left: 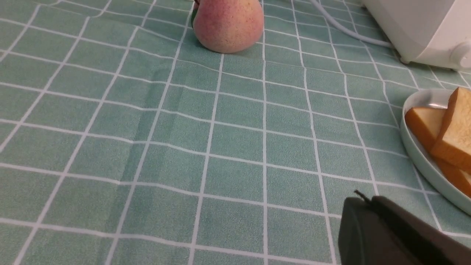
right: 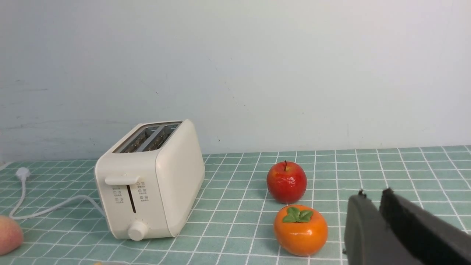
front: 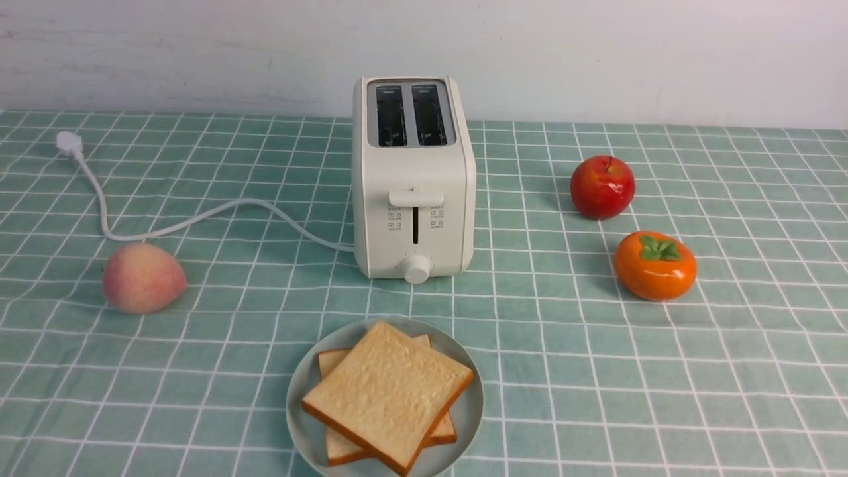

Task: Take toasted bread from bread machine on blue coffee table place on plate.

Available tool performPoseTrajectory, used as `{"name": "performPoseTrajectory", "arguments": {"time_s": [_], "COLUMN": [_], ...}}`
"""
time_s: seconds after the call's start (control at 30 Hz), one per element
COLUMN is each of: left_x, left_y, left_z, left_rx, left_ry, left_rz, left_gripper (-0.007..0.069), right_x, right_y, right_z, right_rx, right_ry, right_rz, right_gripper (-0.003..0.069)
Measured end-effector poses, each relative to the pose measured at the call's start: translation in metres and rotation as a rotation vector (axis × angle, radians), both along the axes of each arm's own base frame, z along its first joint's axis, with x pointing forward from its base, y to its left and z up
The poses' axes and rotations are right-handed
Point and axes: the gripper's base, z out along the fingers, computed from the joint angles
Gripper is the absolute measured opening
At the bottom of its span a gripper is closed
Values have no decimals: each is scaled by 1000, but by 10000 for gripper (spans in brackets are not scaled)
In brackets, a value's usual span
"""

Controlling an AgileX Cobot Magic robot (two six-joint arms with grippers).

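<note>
Two slices of toasted bread (front: 387, 391) lie stacked and skewed on the pale plate (front: 466, 414) at the front middle of the blue coffee table (front: 596, 371). The bread machine (front: 414, 172) stands behind the plate, both slots empty, lever up. Neither gripper shows in the front view. In the left wrist view my left gripper (left: 368, 200) is shut and empty, low over the cloth, beside the plate's rim (left: 415, 151) and the bread (left: 456, 132). In the right wrist view my right gripper (right: 372, 192) is shut and empty, near the persimmon (right: 300, 230), apart from the bread machine (right: 154, 184).
A peach (front: 142, 277) lies left of the bread machine. Its white cord (front: 199, 218) curves across the cloth to a plug (front: 68, 142). A red apple (front: 601, 187) and an orange persimmon (front: 654, 266) sit to the right. A white wall runs along the back.
</note>
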Motion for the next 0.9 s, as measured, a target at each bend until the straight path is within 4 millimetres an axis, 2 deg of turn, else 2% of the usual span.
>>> {"name": "performPoseTrajectory", "arguments": {"time_s": [0.53, 0.67, 0.9], "left_x": [0, 0, 0], "left_y": [0, 0, 0], "left_z": [0, 0, 0], "left_rx": [0, 0, 0], "left_ry": [0, 0, 0], "left_rz": [0, 0, 0], "left_gripper": [16, 16, 16], "right_x": [0, -2, -2], "right_y": [0, 7, 21], "right_z": [0, -1, -7], "right_rx": [2, 47, -3], "right_ry": [0, 18, 11], "right_rz": [2, 79, 220], "right_gripper": [90, 96, 106]}}
